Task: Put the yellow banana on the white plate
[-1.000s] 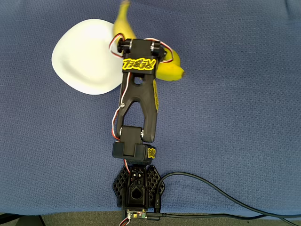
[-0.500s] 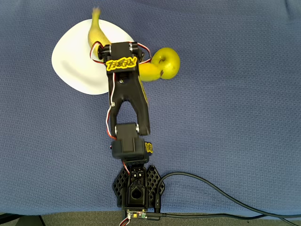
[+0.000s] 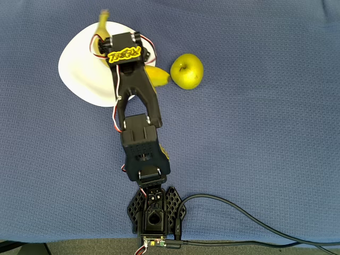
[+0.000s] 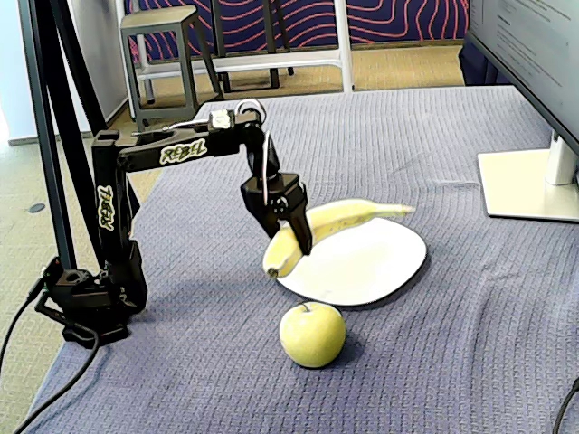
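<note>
Overhead view: arm [image 3: 133,90] hides banana [image 3: 157,76] middle; tool [image 4: 298,237] grips it above plate [image 4: 380,262]

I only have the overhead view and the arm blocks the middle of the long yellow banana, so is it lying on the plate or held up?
Observer: In the fixed view the gripper holds the long curved yellow banana lifted over the glossy white plate, not resting on it.
Operator: Level?
Observer: No, the blunt end droops toward the plate's near rim; the stem end sits higher.
Operator: And the round yellow-green apple?
Observer: The apple stands apart on the blue cloth, in front of the plate.
</note>
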